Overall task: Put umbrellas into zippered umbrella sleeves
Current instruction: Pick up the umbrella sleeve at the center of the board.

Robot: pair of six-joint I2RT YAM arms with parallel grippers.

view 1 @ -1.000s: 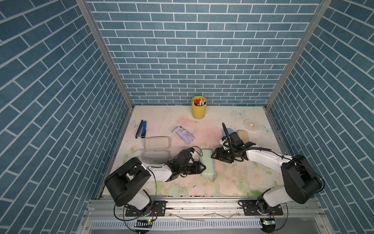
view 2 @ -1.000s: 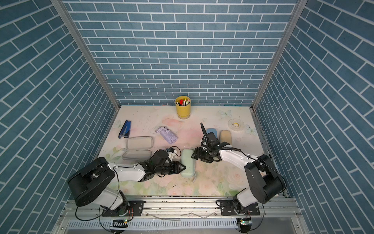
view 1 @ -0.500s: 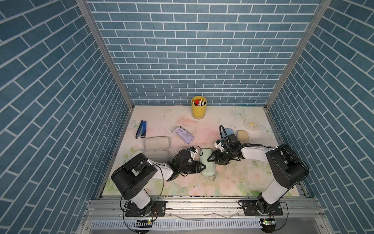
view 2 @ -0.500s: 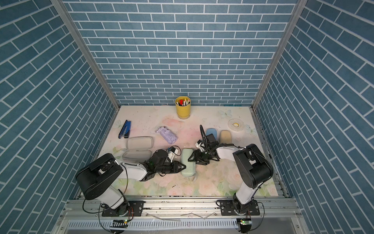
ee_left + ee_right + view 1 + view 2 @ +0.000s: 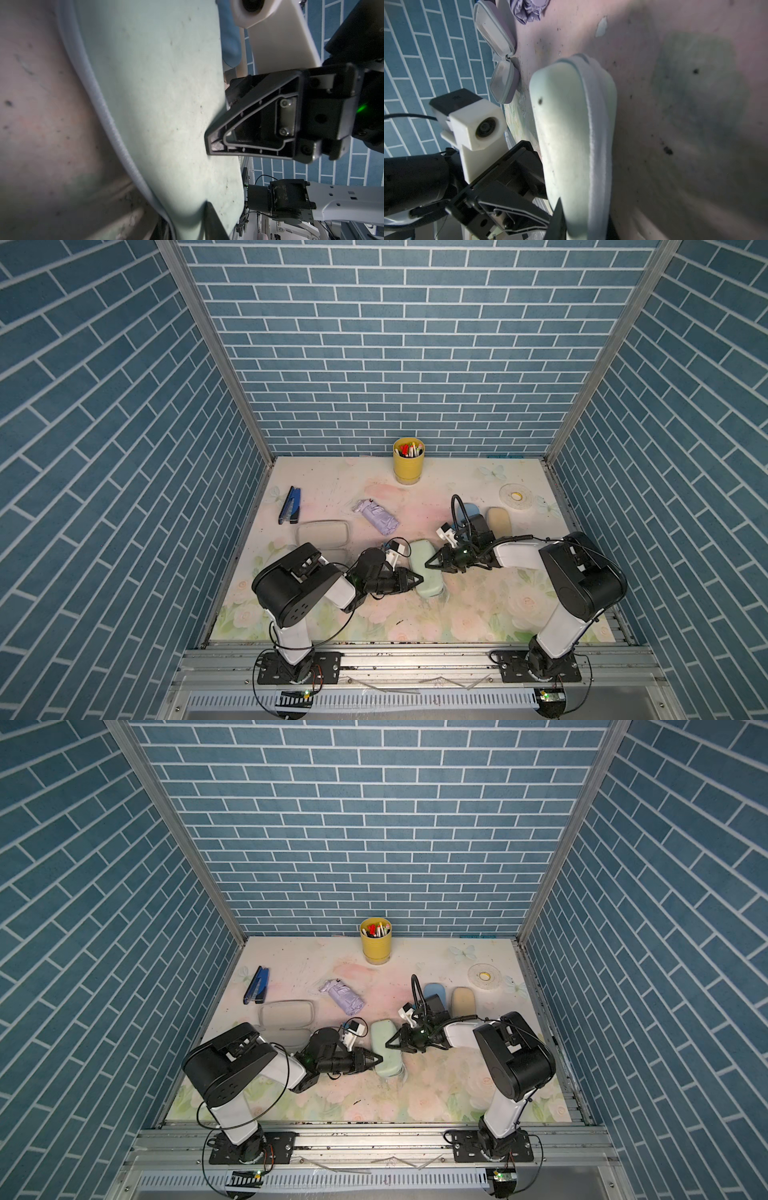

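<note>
The closed mint green sleeve point(image 5: 419, 555) lies on the tabletop point(image 5: 478, 614), well apart from the yellow pen cup point(image 5: 408, 464), on the robot's side of it. The left gripper point(image 5: 419, 580) and right gripper point(image 5: 429, 566) flank it, the left jaws clamped on its edge, the right jaws still closing on it.

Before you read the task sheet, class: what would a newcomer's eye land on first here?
The left gripper pinches the mint green sleeve and the right gripper is closing on it from the opposite side, at the centre of the scene. Behind them a crumpled lilac umbrella lies loose, and a bright yellow pen cup stands farthest back.
</note>
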